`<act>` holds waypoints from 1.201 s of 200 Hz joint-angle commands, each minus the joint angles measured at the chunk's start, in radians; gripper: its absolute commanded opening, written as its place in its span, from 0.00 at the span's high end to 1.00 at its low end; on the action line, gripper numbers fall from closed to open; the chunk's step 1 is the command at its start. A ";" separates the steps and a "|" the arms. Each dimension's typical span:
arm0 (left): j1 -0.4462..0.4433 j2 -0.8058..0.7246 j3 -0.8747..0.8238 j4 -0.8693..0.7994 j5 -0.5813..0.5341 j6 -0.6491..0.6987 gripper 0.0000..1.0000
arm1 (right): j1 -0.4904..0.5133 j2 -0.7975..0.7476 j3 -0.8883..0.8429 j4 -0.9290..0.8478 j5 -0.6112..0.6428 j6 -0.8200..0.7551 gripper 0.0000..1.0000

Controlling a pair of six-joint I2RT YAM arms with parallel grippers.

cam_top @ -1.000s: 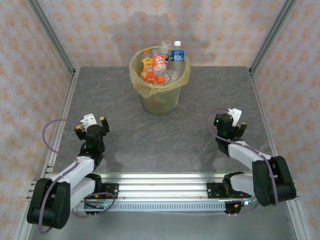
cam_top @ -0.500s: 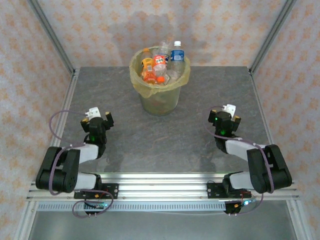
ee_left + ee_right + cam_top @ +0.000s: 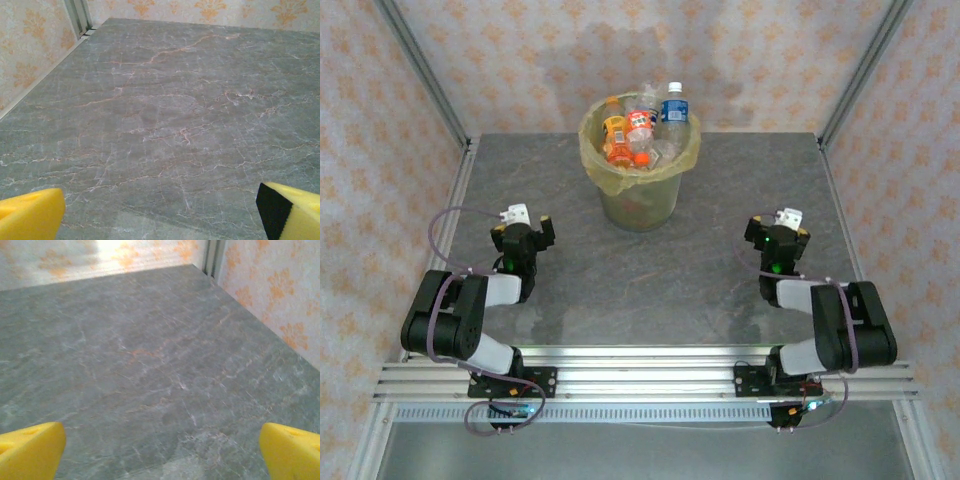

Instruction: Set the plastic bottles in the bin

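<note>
Top external, left of frame: the left gripper (image 3: pixel 523 228) has tucked back over its folded arm, jaws spread wide and empty above the bare table (image 3: pixel 640 285). At upper centre, the plastic bottles (image 3: pixel 640 130) sit heaped in the bin (image 3: pixel 638 205). Over on the right, the right gripper (image 3: pixel 783 230) has folded home too, released and holding nothing, so the job looks done.

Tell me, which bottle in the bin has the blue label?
The bottle with the white cap, poking up at the bin's far right side. Beside it are an orange bottle and a red-labelled bottle.
</note>
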 commanded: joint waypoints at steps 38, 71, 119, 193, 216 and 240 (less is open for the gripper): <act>0.004 0.001 0.020 -0.017 0.002 0.022 0.00 | -0.021 0.109 0.072 0.003 -0.130 0.010 0.01; -0.013 0.004 0.036 -0.041 0.003 0.044 0.00 | -0.027 0.104 0.071 0.000 -0.131 0.014 0.01; -0.012 0.004 0.036 -0.041 0.003 0.044 0.00 | -0.027 0.104 0.073 -0.004 -0.132 0.014 0.01; -0.012 0.004 0.036 -0.041 0.003 0.044 0.00 | -0.027 0.103 0.072 -0.004 -0.132 0.014 0.01; -0.013 0.006 0.037 -0.040 0.003 0.045 0.00 | -0.027 0.103 0.073 -0.004 -0.132 0.014 0.01; -0.013 0.006 0.038 -0.041 0.003 0.045 0.00 | -0.027 0.103 0.073 -0.004 -0.132 0.014 0.01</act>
